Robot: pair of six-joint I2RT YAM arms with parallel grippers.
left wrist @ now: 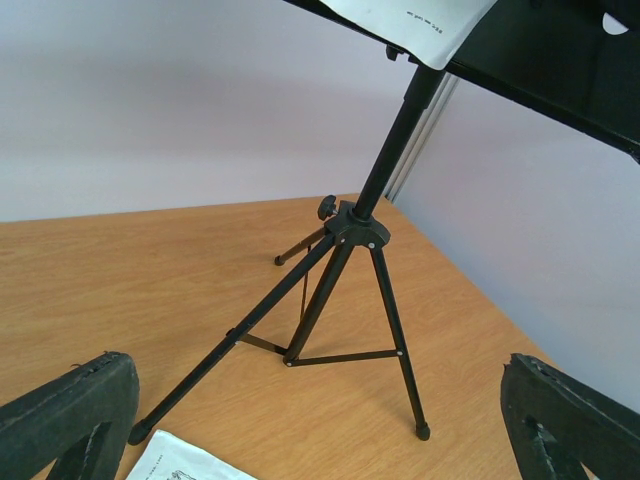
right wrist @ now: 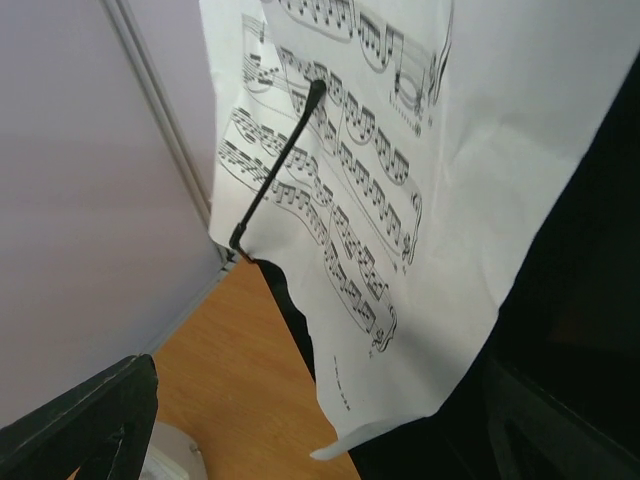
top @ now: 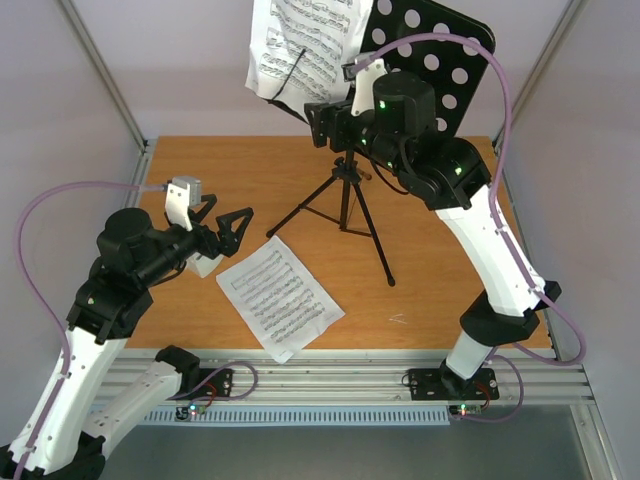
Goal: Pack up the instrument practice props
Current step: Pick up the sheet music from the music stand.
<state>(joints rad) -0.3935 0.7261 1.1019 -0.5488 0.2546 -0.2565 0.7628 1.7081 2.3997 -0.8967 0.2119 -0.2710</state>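
Note:
The black tripod music stand stands mid-table, and its perforated desk is tilted at the top. One sheet-music page rests on the desk under a wire retainer, and its lower edge hangs between the jaws of my right gripper, which is open. In the top view the right gripper is at the desk's lower left edge. A second page lies flat on the table. My left gripper is open and empty, facing the tripod legs. A small white object, perhaps the metronome, is mostly hidden under the left arm.
The wooden table is enclosed by pale walls and metal corner posts. The tripod's feet spread over the middle of the table. A corner of the flat page shows just below the left gripper.

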